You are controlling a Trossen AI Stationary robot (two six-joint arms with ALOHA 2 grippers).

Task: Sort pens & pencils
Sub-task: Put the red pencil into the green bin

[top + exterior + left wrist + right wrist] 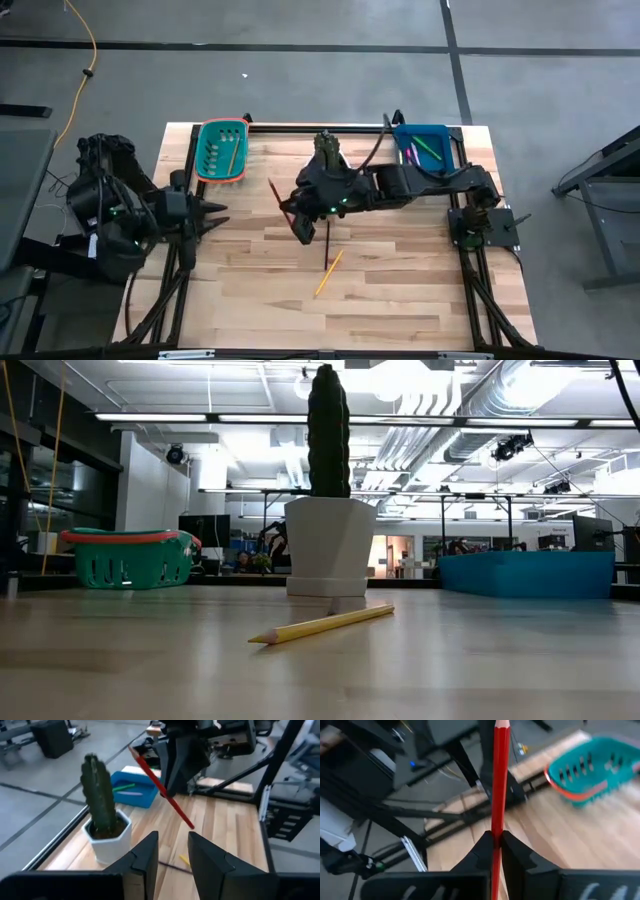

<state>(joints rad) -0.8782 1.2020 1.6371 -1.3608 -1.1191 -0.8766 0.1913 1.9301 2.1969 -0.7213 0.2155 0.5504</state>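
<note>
right gripper (292, 213) clamps a red pencil (278, 194) above mid-table. left gripper (218, 213) waits at the table's left edge, fingers parted and empty.

A robotics lab or industrial workshop — exposed silver ducts (520, 400) and strip lights (330, 420) run across an open ceiling, and the grey concrete floor (300, 90) carries dark tape lines. A wooden table (400, 300) on a black metal frame holds both arms — more benches stand behind.

Back left corner: teal slotted plastic basket (221, 150)
Back right corner: blue plastic tray (424, 146)
Back centre, between them: cactus in white pot (327, 150)
Table middle: yellow wooden pencil (328, 273) beside dark pencil (326, 257)
</note>
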